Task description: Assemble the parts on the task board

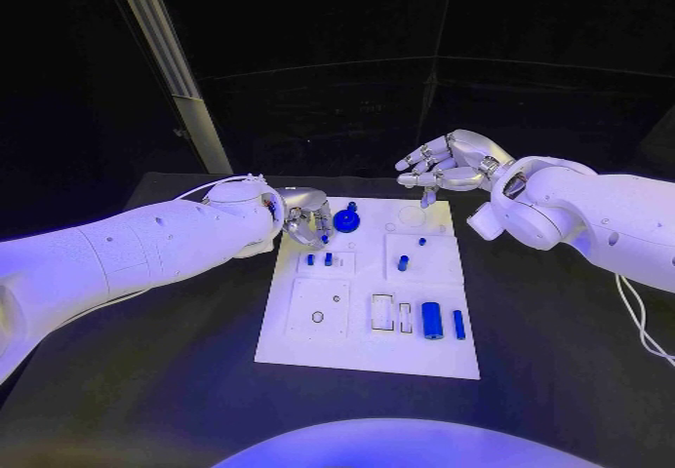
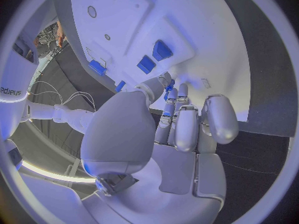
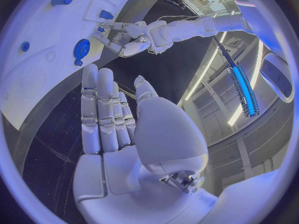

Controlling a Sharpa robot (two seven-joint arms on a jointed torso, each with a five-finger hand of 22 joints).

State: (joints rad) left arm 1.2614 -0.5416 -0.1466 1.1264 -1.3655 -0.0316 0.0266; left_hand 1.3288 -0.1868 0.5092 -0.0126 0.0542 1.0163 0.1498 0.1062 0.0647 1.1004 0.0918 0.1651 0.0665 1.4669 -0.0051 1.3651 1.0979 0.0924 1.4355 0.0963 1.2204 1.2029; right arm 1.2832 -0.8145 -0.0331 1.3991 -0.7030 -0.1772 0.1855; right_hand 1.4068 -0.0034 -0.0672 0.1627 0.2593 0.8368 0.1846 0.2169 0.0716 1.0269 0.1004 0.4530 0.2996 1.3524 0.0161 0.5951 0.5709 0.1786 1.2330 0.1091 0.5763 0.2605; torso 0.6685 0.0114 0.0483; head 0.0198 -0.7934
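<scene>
We have the task board (image 1: 369,343) lying in the middle of the black desk (image 1: 563,390), and the work in hand is at its upper left corner in the head view, where our left hand (image 1: 304,216) hangs over the board's edge with its fingers (image 2: 167,87) curled down toward a small blue peg (image 1: 324,238). In the left wrist view the fingertips seem to close around a little blue piece, so we judge that we are pinching a part and seating it, though we cannot tell for certain that the grip is firm. Just beside that hand sits a round blue knob (image 1: 347,223), with two short blue pegs (image 1: 319,259) standing below it on the board. Further down, at the lower right of the board, a larger blue cylinder (image 1: 433,320) and a slim blue pin (image 1: 458,324) lie side by side next to empty rectangular slots (image 1: 382,312). Our right hand (image 1: 453,164) hovers above the board's upper right corner, fingers held apart and holding nothing. By our reckoning the task is at an early to middle stage, with several parts unplaced. The next move calls for a straight, gentle push down into the hole, keeping the peg upright, while our right hand waits clear.
</scene>
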